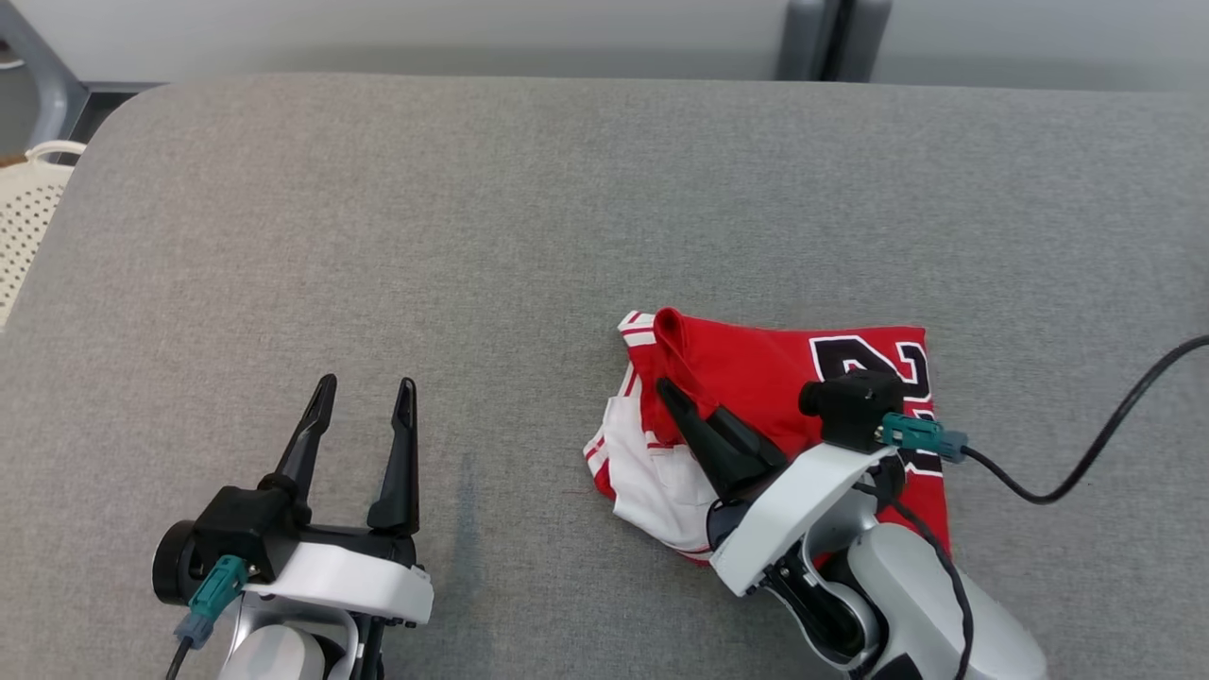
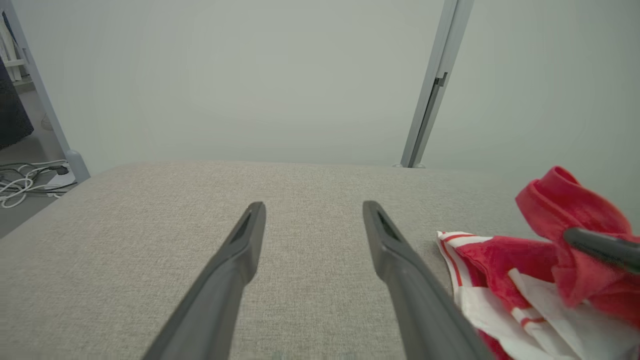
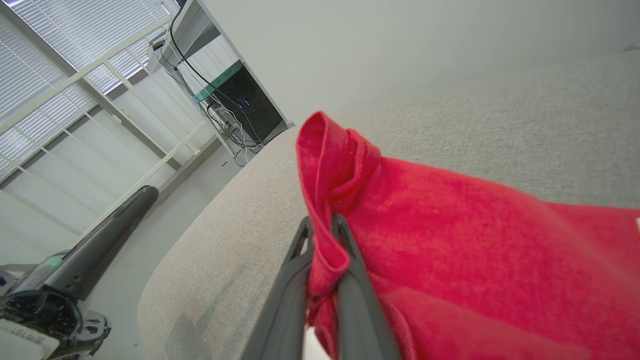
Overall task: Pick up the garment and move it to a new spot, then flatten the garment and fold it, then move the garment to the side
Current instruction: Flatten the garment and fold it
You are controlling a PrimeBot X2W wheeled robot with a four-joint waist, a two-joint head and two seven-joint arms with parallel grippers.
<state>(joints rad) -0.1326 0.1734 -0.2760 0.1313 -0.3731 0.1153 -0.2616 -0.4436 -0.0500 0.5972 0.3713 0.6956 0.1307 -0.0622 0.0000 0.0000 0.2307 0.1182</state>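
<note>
The garment [image 1: 756, 378] is a red and white jersey with black numbers, lying bunched on the grey cushioned surface [image 1: 529, 217] right of centre. My right gripper [image 1: 667, 387] is shut on a raised red fold near the garment's left edge; in the right wrist view the cloth [image 3: 450, 225] is pinched between the two fingers [image 3: 320, 222]. The left gripper [image 1: 366, 387] stands open over bare surface to the left of the garment, nothing between its fingers. In the left wrist view the open fingers [image 2: 312, 212] point across the surface, with the garment [image 2: 530, 260] at the right.
A black cable [image 1: 1086, 453] runs from my right wrist off to the right over the surface. A cream perforated basket [image 1: 24, 227] sits beyond the left edge. A grey wall and a vertical post [image 2: 432, 85] stand behind the far edge.
</note>
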